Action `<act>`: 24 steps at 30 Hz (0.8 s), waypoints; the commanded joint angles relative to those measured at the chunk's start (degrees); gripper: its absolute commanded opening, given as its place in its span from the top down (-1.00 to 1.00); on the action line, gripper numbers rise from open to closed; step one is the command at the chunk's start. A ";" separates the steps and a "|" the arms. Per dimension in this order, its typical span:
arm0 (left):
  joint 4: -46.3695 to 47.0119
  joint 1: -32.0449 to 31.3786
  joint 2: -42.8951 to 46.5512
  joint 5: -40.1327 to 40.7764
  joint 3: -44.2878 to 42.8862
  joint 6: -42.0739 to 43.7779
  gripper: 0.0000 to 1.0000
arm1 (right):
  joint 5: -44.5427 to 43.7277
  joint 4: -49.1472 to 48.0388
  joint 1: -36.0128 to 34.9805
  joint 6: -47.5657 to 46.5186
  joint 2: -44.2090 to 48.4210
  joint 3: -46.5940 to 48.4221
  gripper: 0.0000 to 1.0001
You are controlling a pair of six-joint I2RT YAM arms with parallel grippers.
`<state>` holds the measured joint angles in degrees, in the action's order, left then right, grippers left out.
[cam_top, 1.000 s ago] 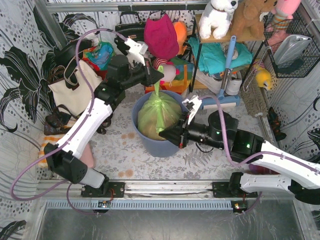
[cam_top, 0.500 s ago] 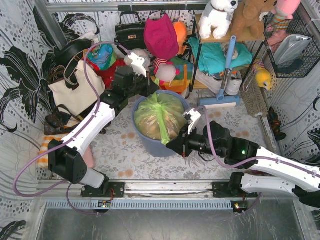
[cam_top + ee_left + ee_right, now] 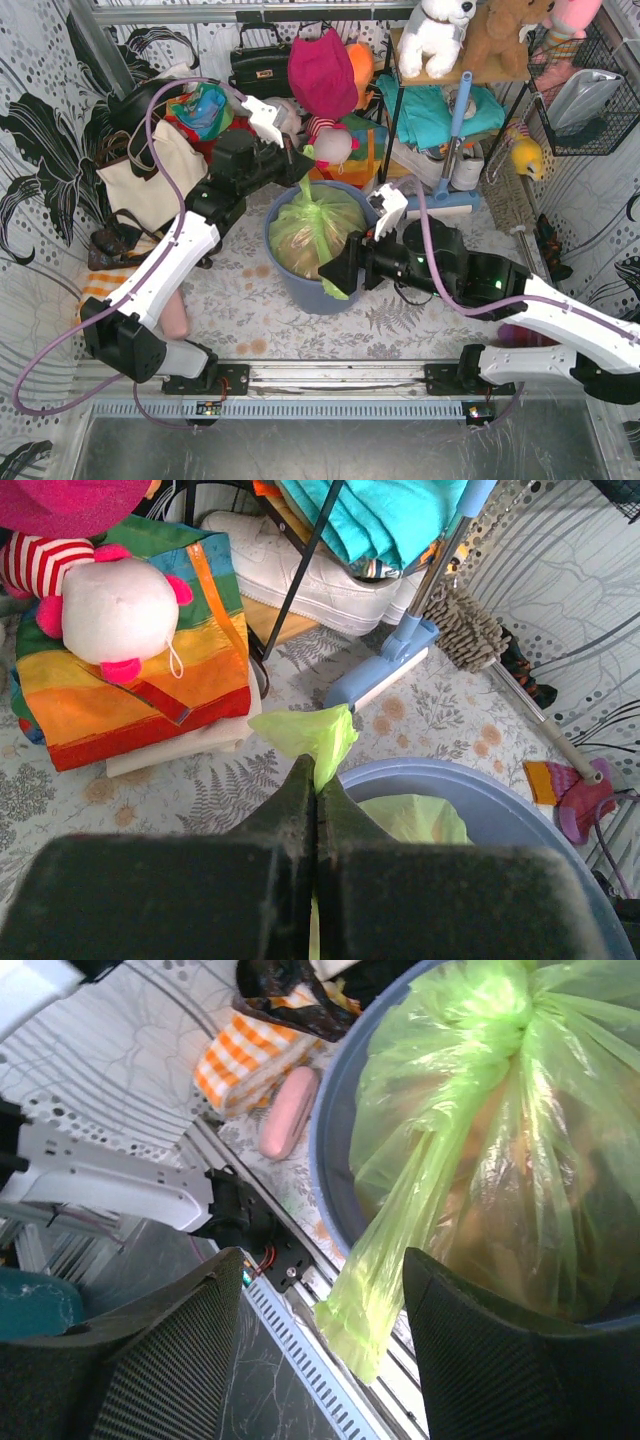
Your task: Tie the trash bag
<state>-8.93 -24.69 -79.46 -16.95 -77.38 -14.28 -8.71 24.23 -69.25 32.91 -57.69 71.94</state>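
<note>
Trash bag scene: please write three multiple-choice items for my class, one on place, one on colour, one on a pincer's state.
1. The trash bag sits: A on a shelf; B in the blue bin; C in a tote.
2. The bag's colour: A light green; B black; C red.
3. The left pincer is: A wide open; B holding a mop; C shut on the bag.
Answers: B, the bin's rim rings it; A, seen in every view; C, its fingers pinch green plastic.
</note>
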 commanded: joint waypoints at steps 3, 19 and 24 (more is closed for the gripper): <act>3.05 0.18 1.12 -1.58 -2.02 -0.65 0.98 | -6.25 11.40 -0.30 2.79 -6.48 7.39 -0.23; 3.35 0.28 1.15 -2.18 -1.80 -0.92 0.98 | -7.34 16.58 -0.27 1.05 -15.37 10.52 0.28; 3.09 0.36 1.72 -1.67 -1.76 -0.60 0.98 | -12.10 21.93 -0.31 0.34 -15.78 14.31 1.00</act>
<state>-8.64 -24.69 -79.31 -18.63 -77.67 -14.76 -16.08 41.15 -69.36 34.00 -73.38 81.93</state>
